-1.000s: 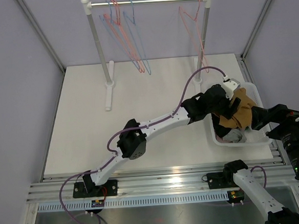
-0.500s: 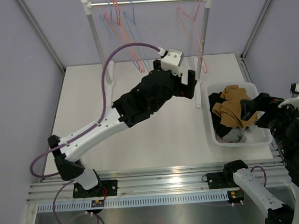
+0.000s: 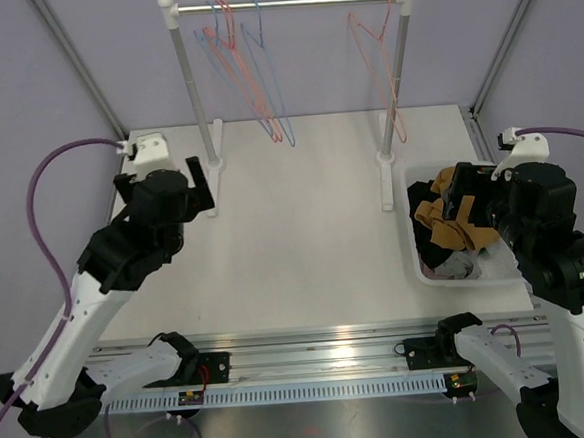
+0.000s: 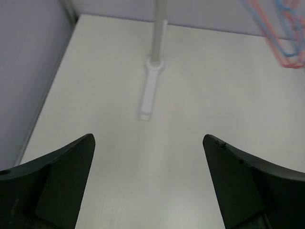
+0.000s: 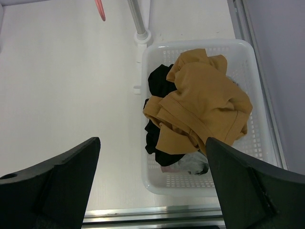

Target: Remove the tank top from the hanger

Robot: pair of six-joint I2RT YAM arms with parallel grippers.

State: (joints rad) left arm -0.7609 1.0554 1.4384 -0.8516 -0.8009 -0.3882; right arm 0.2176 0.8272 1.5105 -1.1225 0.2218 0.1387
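No garment hangs on the rack (image 3: 287,1); its blue and red hangers (image 3: 252,81) and a red hanger (image 3: 379,53) are bare. A mustard-brown garment (image 3: 462,217) lies on top of the pile in the white basket (image 3: 415,260), and it also shows in the right wrist view (image 5: 205,100). My left gripper (image 3: 199,183) is open and empty above the table's far left, near the rack's left post. In its wrist view the left gripper (image 4: 148,181) frames bare table. My right gripper (image 3: 459,192) hovers open above the basket, and the right gripper (image 5: 152,186) holds nothing.
The basket (image 5: 200,45) also holds a black garment (image 5: 159,86) and a grey one (image 5: 193,164). The rack's left foot (image 4: 150,95) and right foot (image 3: 386,187) stand on the table. Hanger bottoms (image 4: 286,47) hang at the upper right of the left wrist view.
My left arm has swung from the basket across the table to the far left, open and empty. My right arm has come down to hover over the basket. The mustard garment stays in the basket.
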